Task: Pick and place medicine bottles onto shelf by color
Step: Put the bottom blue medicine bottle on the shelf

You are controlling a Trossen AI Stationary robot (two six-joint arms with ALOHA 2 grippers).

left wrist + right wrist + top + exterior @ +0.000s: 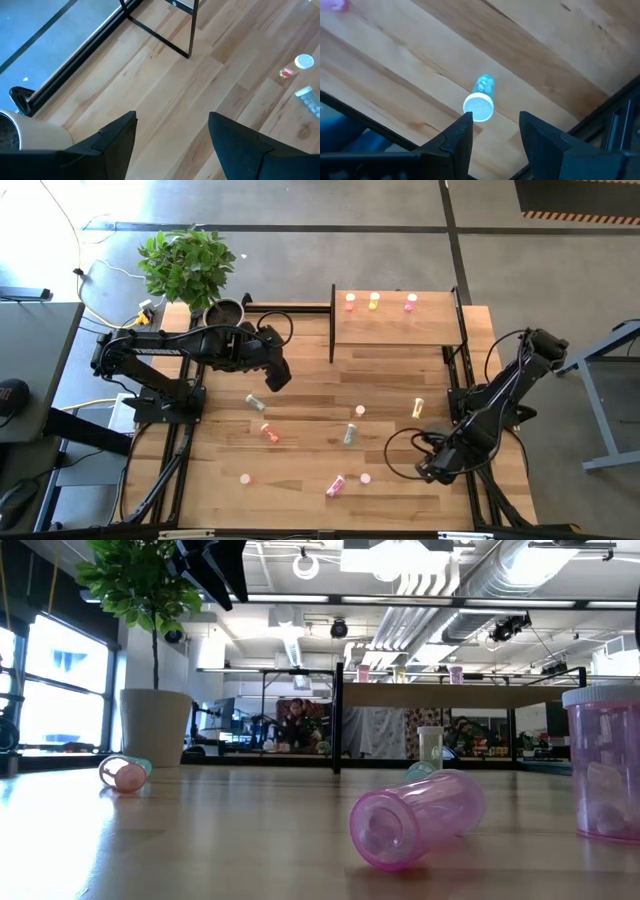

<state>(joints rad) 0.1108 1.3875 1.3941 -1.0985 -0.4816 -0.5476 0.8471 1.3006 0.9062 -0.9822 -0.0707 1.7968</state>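
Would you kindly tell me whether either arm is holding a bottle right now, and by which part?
Nothing is held. The left gripper and right gripper both have empty, open jaws above the table.

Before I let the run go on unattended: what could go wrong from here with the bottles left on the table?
1. Several medicine bottles lie on their sides, such as the pink bottle near the front edge; a nudge could roll one off the table.
2. The left gripper, open, hangs above bare table behind the green bottle; a skewed descent might knock it away.
3. The right gripper, holding nothing, points at a blue bottle near the side frame; a miss could push it there.
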